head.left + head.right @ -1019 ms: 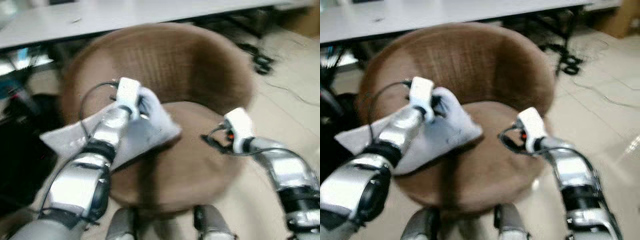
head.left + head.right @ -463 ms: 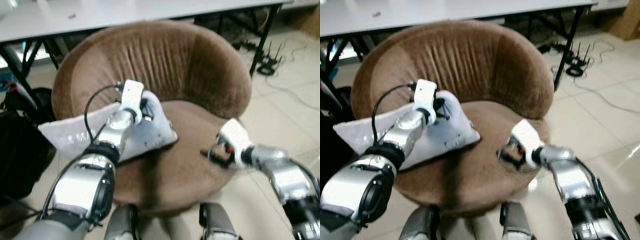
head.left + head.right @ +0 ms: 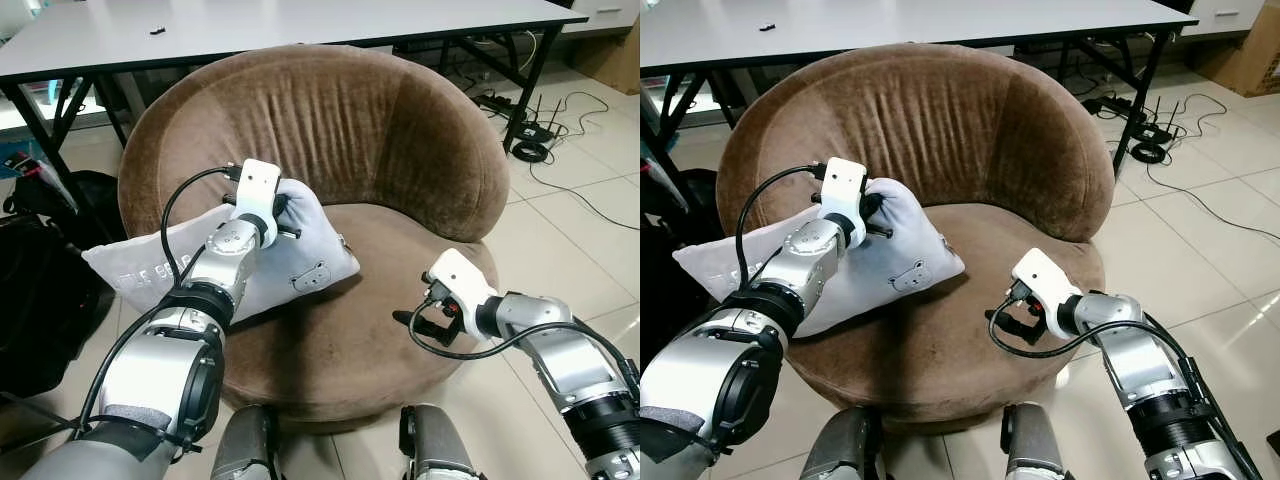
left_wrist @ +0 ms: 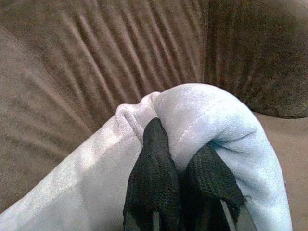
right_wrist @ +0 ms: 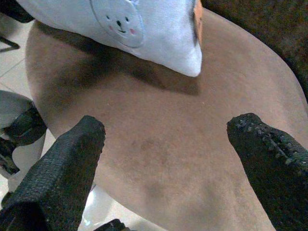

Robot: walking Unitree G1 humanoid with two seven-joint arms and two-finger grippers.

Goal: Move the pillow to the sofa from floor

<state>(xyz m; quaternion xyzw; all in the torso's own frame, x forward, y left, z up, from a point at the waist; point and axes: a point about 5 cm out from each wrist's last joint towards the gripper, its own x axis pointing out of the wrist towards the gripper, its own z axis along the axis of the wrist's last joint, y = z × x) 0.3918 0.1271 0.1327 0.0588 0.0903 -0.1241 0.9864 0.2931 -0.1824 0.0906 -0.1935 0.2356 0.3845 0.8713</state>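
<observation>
The pale grey-white fabric pillow with a small bear patch [image 3: 285,262] lies partly on the seat of the round brown velvet tub sofa [image 3: 400,140], its right corner on the cushion and its left end overhanging the seat's left edge. The left end effector [image 4: 185,171] is clamped on a bunched fold at the pillow's far upper edge, its 2 black fingers [image 4: 154,159] pressed together around the fabric.

The step in hand looks like setting the pillow down. To do it well, the left arm should carry the pillow further right and toward the backrest, so its whole length rests on the cushion before the grip is released; letting go now risks the overhanging end dragging it off the seat.

The left arm reaches forward from the near left, elbow bent, wrist raised over the pillow's top. The right end effector [image 3: 1012,318] hovers low over the near right of the seat, its fingers [image 5: 72,159] spread wide apart and holding nothing, forearm angled in from the near right.
</observation>
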